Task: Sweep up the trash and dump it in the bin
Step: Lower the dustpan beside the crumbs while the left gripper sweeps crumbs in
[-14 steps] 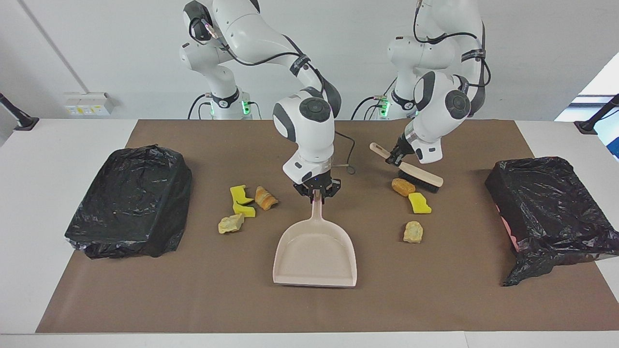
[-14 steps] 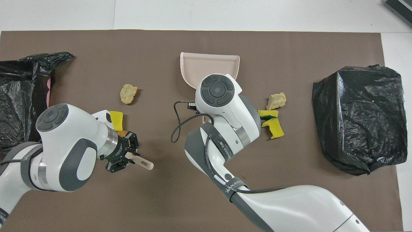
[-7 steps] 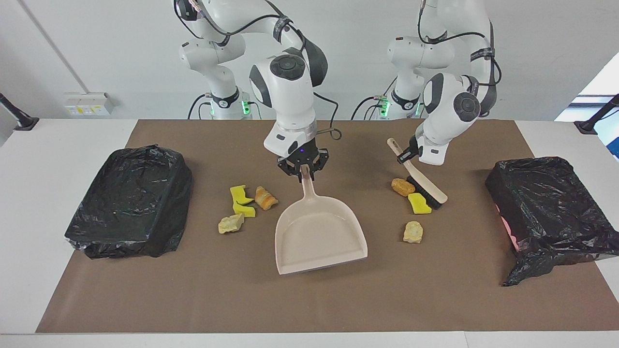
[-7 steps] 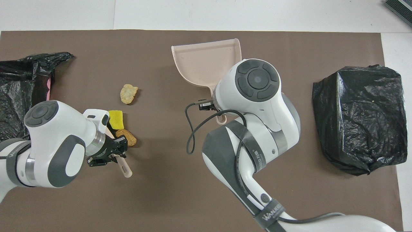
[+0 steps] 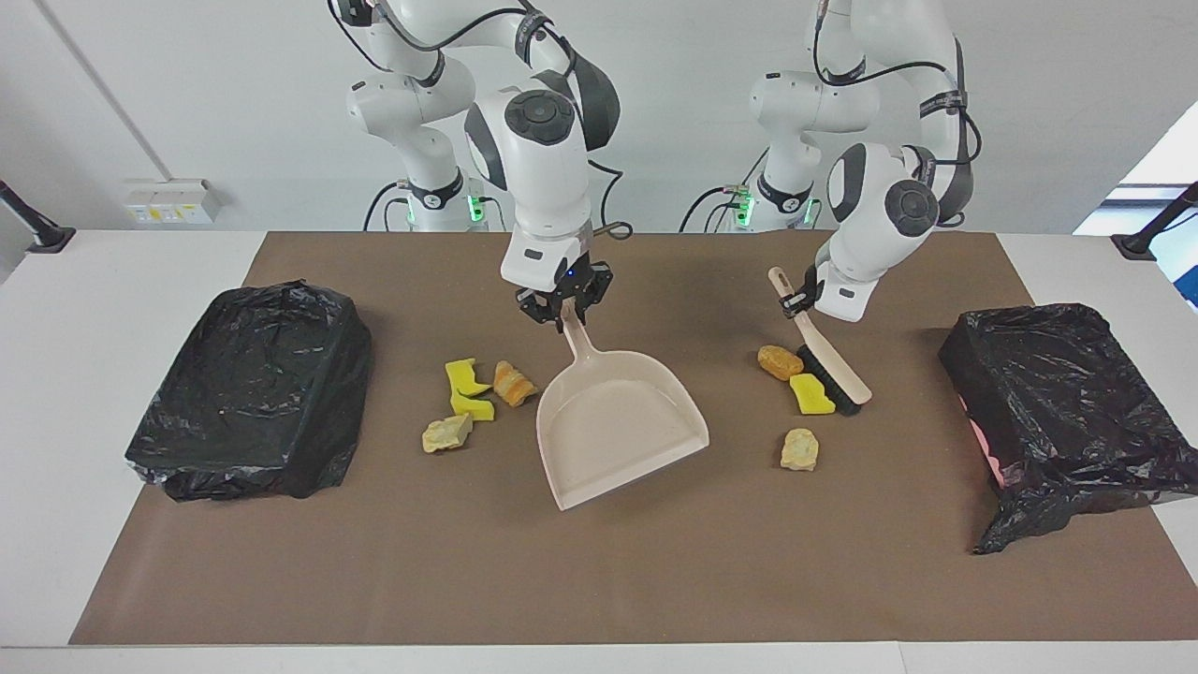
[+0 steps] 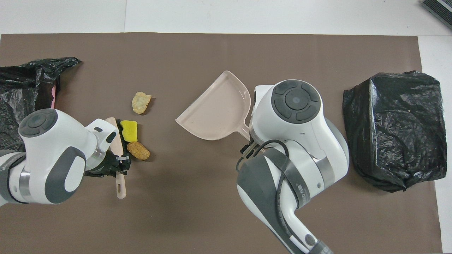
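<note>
Two black-bagged bins are seen on a brown mat (image 5: 599, 580) that covers most of the table: one bin (image 5: 248, 388) at the left of the facing view, toward the right arm's end, and the other bin (image 5: 1062, 393) at the right, toward the left arm's end. Between them, at the centre of the frame, a beige dustpan (image 5: 618, 426) is held by its handle in the closed right gripper (image 5: 564, 307), its open mouth turned toward the lower right of the facing view. A beige brush (image 5: 828, 360) with black bristles is clamped by its handle in the closed left gripper (image 5: 803, 301), right of centre, and its bristle end is set down just beside a yellow chunk (image 5: 810, 394). The trash is found in two groups. Left of the dustpan lie two yellow pieces (image 5: 468, 388), an orange-striped piece (image 5: 513, 383) and a pale piece (image 5: 446, 433). Right of the dustpan lie a tan-brown chunk (image 5: 779, 361), the yellow chunk, and lower down a pale beige chunk (image 5: 799, 449). No trash is seen inside the dustpan.
</note>
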`<state>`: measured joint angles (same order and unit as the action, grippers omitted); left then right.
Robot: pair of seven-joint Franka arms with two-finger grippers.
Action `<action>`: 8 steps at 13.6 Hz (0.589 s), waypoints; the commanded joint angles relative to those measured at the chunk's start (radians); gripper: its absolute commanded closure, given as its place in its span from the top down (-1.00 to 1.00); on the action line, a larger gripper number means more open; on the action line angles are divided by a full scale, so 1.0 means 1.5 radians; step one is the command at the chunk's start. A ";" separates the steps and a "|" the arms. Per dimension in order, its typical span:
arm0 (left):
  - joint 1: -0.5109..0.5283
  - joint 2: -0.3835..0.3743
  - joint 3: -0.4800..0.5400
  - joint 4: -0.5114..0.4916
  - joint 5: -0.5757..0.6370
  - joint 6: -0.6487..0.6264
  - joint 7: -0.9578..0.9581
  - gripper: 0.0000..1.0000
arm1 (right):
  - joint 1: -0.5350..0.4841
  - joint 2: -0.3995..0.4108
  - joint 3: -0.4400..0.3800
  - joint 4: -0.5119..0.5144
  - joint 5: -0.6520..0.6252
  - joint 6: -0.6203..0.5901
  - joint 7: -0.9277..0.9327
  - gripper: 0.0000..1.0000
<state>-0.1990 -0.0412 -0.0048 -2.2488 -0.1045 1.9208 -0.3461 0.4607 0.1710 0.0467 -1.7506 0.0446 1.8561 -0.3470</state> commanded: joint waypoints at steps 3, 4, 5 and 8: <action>0.005 -0.030 -0.005 -0.041 0.020 -0.009 0.036 -1.00 | 0.002 -0.055 0.003 -0.096 0.011 0.038 -0.213 -1.00; 0.001 -0.030 -0.006 -0.041 0.020 -0.006 0.036 -1.00 | 0.016 -0.054 0.003 -0.114 0.005 0.066 -0.221 -1.00; 0.000 -0.030 -0.006 -0.042 0.020 -0.006 0.045 -1.00 | 0.026 -0.054 0.002 -0.141 0.004 0.102 -0.230 -1.00; 0.000 -0.032 -0.006 -0.047 0.020 -0.001 0.075 -1.00 | 0.041 -0.050 0.003 -0.197 0.004 0.183 -0.222 -1.00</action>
<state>-0.1998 -0.0646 -0.0114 -2.2867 -0.0907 1.9115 -0.2600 0.5114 0.1239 0.0497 -1.9726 0.0461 2.0570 -0.6546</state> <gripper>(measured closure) 0.744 0.683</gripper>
